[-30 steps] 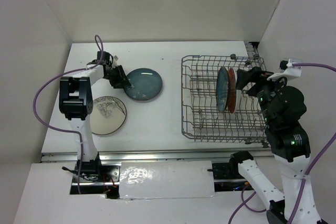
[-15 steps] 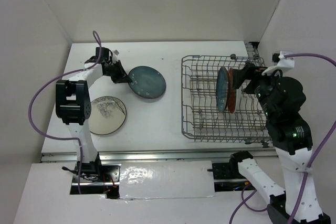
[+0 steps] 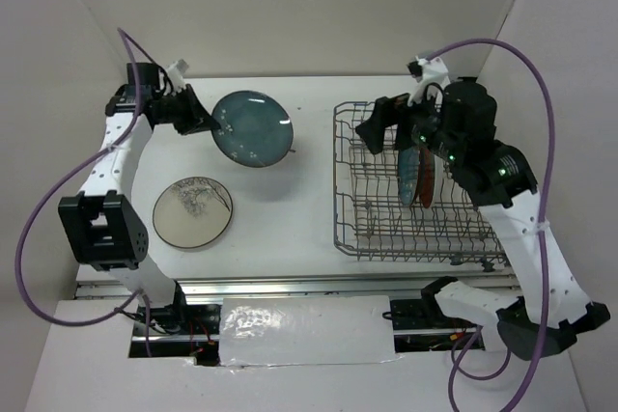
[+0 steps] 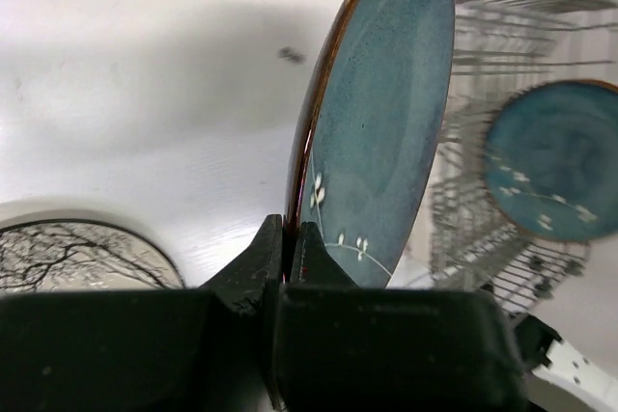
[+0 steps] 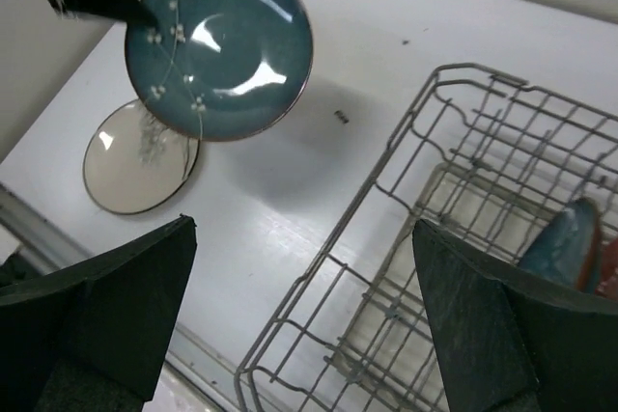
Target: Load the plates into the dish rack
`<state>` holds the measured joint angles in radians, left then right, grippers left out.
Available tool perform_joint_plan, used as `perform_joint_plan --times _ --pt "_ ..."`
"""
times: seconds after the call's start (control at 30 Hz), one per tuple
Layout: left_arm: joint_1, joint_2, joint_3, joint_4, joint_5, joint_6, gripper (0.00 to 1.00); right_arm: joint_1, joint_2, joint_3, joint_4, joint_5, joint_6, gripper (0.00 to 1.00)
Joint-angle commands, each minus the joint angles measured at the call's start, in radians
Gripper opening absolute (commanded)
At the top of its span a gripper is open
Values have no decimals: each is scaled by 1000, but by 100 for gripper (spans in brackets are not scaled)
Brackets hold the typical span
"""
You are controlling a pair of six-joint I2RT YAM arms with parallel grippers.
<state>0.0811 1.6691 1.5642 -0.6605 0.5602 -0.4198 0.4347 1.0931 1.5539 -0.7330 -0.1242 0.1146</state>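
Observation:
My left gripper (image 3: 214, 125) is shut on the rim of a dark teal-blue plate (image 3: 252, 129) and holds it tilted above the table, left of the dish rack (image 3: 352, 238). The same plate shows edge-on in the left wrist view (image 4: 386, 113) and from above in the right wrist view (image 5: 220, 45). A second teal-blue plate (image 3: 408, 163) and the red plate (image 3: 426, 180) stand upright in the rack. The cream plate with the branch drawing (image 3: 193, 211) lies flat on the table. My right gripper (image 3: 375, 130) is open and empty above the rack's back left corner (image 5: 454, 74).
White walls close in the table on the left, back and right. The rack (image 5: 386, 267) fills the right side of the table. A metal rail (image 3: 290, 285) runs along the table's near edge.
My left gripper has lifted the teal-blue plate off the table and tilted it up. My right arm has swung left over the rack's back left corner.

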Motion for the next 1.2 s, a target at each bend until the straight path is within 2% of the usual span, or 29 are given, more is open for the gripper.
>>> perform_joint_plan --times 0.0,0.23,0.5,0.77,0.87,0.93,0.97,1.0,1.07,1.1,1.13,1.17 --pt "6 -133 94 33 274 1 0 47 28 31 35 -66 25 100" --pt "17 -230 92 9 438 19 0 87 142 98 79 -242 86 100" --pt "23 -282 74 36 609 -13 0 49 254 100 179 -318 160 100" --pt "26 -307 48 70 692 -22 0 53 333 87 244 -475 211 91" --pt "28 -321 31 79 698 -25 0 59 346 74 271 -499 224 78" --pt "28 -325 19 85 701 -25 0 59 341 68 284 -525 234 43" --pt "28 -330 14 91 708 -17 0 65 338 80 277 -519 237 17" --pt "28 -328 10 97 716 -14 0 76 338 95 256 -461 228 0" --pt "32 -318 3 85 721 -2 2 113 323 138 178 -343 215 0" --pt "34 -312 7 78 718 1 15 130 312 141 161 -265 217 0" --pt "39 -302 8 69 704 4 29 160 279 141 144 -104 218 0" --pt "39 -299 8 46 692 15 57 177 260 135 139 -21 227 0"
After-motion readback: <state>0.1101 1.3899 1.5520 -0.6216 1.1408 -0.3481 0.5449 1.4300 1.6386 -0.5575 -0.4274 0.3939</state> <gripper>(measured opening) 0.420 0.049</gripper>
